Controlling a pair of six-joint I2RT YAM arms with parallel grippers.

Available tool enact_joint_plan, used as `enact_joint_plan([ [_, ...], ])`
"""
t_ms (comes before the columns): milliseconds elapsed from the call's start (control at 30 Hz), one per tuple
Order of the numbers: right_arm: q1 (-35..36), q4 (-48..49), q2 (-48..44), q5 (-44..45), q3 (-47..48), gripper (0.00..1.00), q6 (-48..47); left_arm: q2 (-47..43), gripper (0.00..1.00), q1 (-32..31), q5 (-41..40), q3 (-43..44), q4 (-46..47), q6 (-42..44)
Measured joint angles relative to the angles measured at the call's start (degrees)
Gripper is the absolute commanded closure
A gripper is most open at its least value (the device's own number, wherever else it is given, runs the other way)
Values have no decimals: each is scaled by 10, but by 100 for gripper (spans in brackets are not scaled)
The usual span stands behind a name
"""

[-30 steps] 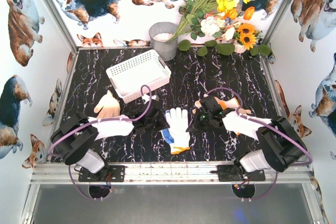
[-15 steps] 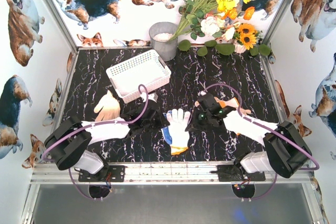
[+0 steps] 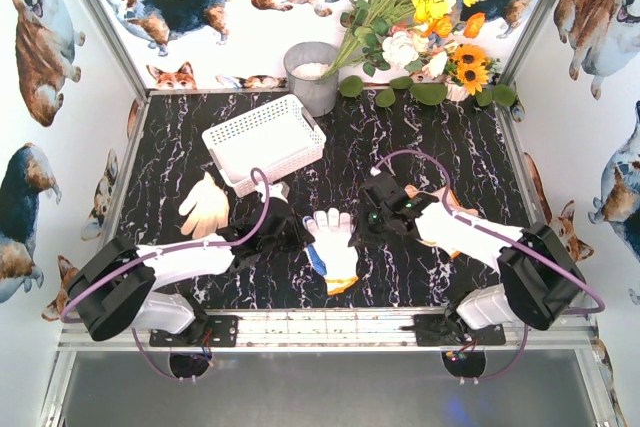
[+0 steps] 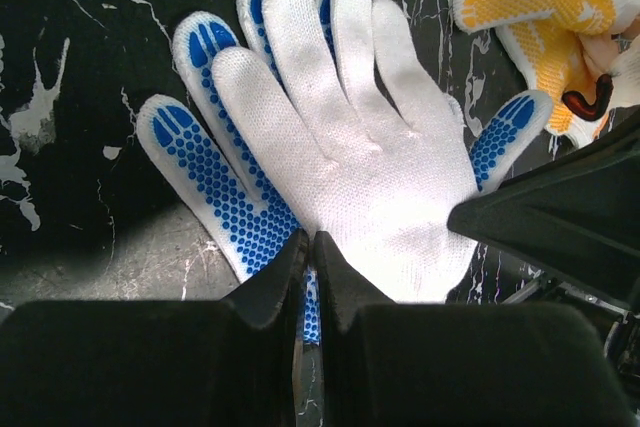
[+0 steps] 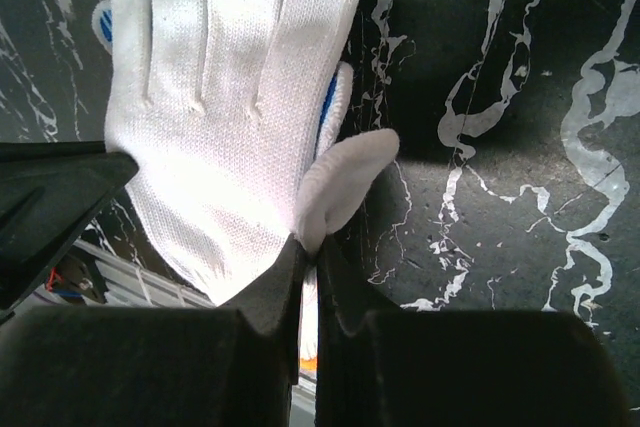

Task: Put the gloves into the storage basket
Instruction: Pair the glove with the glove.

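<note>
Now the blue glove (image 3: 333,247) is pinched from both sides: left gripper (image 4: 308,242) clamped on its edge, right gripper (image 5: 310,247) on its thumb. Next, a release by the right gripper is called for.

The left gripper (image 4: 310,247) is pinching the near edge of the blue-dotted white gloves (image 4: 340,147); a yellow-dotted glove (image 4: 545,7) is lying ahead, rightward.

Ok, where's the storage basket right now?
In the top view, the storage basket sits back-left on the table, beside the grey pot, with a cream glove just in front of it.
</note>
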Motion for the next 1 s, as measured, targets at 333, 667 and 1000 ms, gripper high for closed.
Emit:
enact_joint_plan([
  [333,10,-4,52,9,10,78,-10,-3,100,0,-1,-16,4,-4],
  [667,13,-5,56,22,10,61,-13,7,100,0,-6,-24,4,-7],
  [1000,14,-8,57,36,10,59,-24,12,100,0,-12,-29,4,-11],
])
